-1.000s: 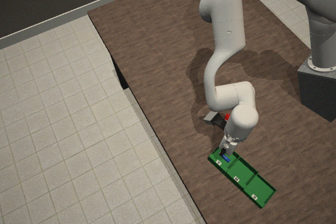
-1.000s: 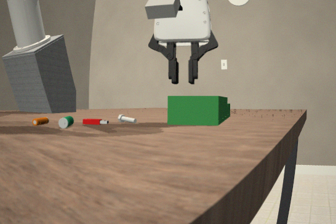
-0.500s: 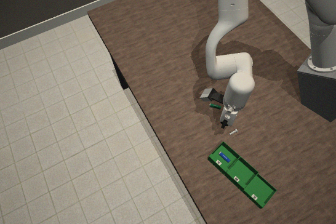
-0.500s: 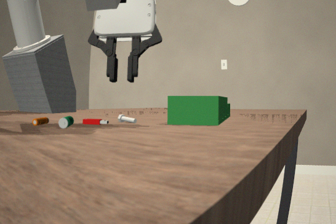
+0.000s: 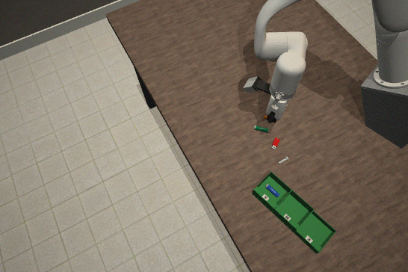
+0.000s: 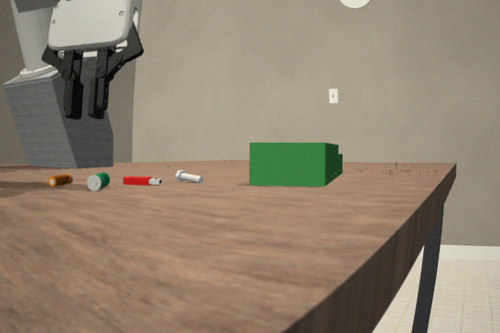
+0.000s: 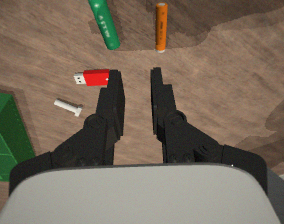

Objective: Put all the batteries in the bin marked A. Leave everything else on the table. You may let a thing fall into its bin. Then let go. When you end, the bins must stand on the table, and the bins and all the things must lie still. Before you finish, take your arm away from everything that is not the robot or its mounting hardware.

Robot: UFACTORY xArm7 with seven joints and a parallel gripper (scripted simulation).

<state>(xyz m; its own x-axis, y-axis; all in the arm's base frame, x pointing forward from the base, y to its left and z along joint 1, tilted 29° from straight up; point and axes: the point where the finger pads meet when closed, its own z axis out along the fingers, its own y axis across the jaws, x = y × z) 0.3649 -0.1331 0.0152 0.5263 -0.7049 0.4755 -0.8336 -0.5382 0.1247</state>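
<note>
My gripper [image 5: 271, 118] hangs above the table, its fingers a little apart with nothing between them; it also shows in the exterior view [image 6: 85, 113] and the wrist view [image 7: 135, 75]. An orange battery [image 5: 266, 116] lies on the table just beside and below the fingers, ahead of them in the wrist view [image 7: 161, 26]. A green battery [image 5: 261, 128] [image 7: 104, 24] lies next to it. The green three-part bin [image 5: 293, 212] stands nearer the front of the table. A blue battery [image 5: 273, 190] lies in its end compartment, the one closest to the arm.
A red USB stick [image 5: 276, 143] and a white bolt [image 5: 283, 160] lie between the batteries and the bin. The arm's grey base block [image 5: 385, 107] stands at the right. The table's edge runs along the left.
</note>
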